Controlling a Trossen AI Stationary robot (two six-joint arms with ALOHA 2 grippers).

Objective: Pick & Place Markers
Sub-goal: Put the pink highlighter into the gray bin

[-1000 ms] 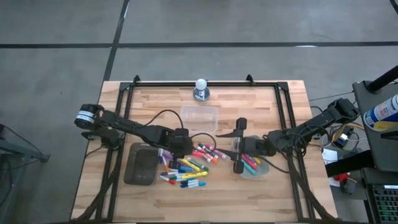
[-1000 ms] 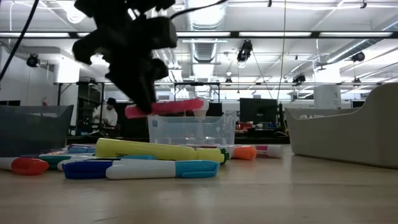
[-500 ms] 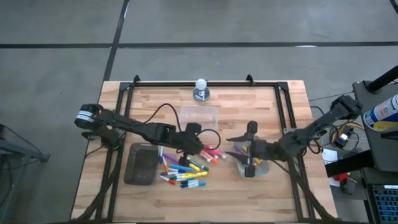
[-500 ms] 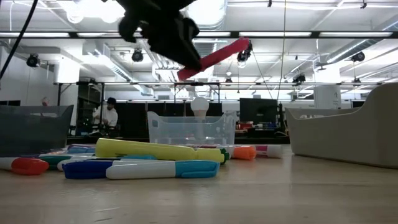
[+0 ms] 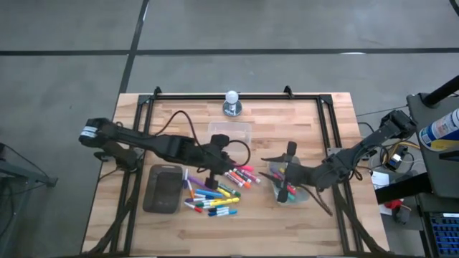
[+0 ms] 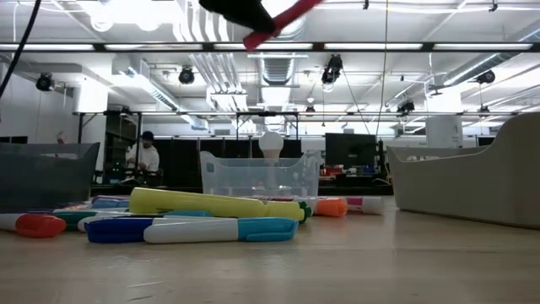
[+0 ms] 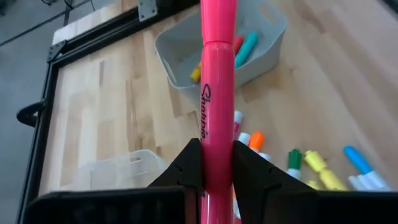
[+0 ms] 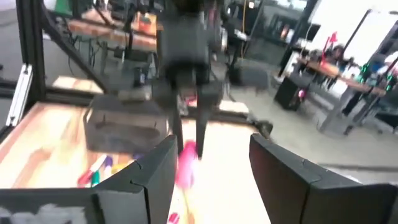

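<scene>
Wooden table, left gripper clamped on pink marker above loose markers, right gripper spread wide over grey tub

The right gripper shows its two dark fingers spread apart at 6 o'clock, with nothing between them. Beyond them, toward 12 o'clock, the other arm hangs over the wooden table and holds a pink marker. Some markers lie at 8 o'clock.
</scene>
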